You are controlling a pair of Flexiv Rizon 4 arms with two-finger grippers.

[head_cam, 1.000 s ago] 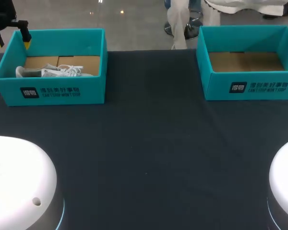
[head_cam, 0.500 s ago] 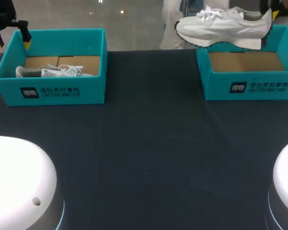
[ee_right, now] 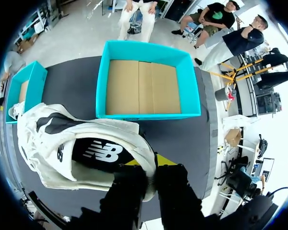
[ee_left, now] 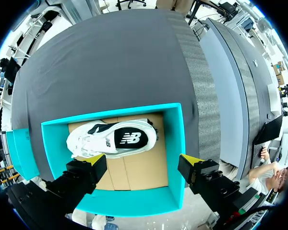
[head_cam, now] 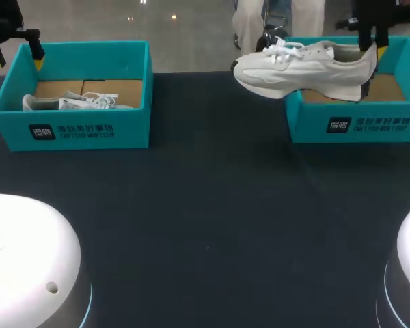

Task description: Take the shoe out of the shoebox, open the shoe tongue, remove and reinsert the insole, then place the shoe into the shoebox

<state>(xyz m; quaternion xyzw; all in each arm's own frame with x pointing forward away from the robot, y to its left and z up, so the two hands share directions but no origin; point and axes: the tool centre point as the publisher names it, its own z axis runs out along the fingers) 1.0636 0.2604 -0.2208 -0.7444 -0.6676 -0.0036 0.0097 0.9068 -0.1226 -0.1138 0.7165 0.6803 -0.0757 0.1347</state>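
A white shoe [head_cam: 304,68] hangs in the air over the near-left corner of the right teal shoebox [head_cam: 355,126], toe pointing left. My right gripper [head_cam: 372,48] is shut on its heel collar; in the right wrist view the shoe [ee_right: 81,148] is pinched by the gripper [ee_right: 149,165], with the empty box [ee_right: 146,114] ahead. A second white shoe [head_cam: 75,102] sits upright in the left teal shoebox [head_cam: 75,130]. My left gripper [head_cam: 17,58] hovers open above that box's back-left corner; its view shows the shoe [ee_left: 113,140] ahead of the gripper [ee_left: 144,163].
Dark cloth covers the table [head_cam: 205,205] between and in front of the two boxes. Both boxes have brown cardboard floors. The white bases of my arms [head_cam: 27,260] fill the near corners.
My right arm has brought the white shoe down and to the left, from above the right box to its near-left corner. The left arm has stayed still.
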